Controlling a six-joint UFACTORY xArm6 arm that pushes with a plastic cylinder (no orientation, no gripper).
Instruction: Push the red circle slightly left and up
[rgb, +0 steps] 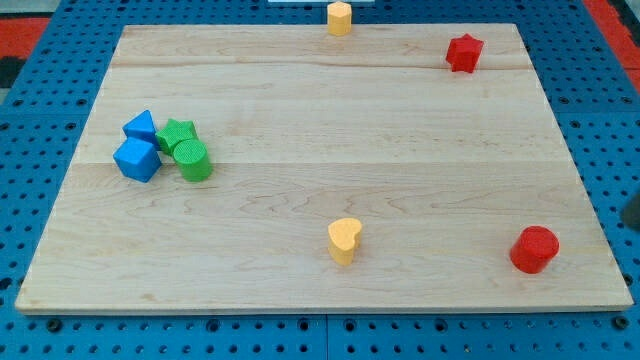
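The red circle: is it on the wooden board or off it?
On. The red circle stands wholly on the wooden board, near its bottom right corner in the view. My tip just shows at the view's right edge.

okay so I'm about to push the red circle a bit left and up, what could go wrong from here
1. The red circle sits near the board's bottom right corner; a badly angled push could likely slide it off the edge.
2. My tip does not show clearly; only a dark shape at the view's right edge is visible, so the approach line is uncertain.
3. Overshooting left could carry it toward the yellow heart.
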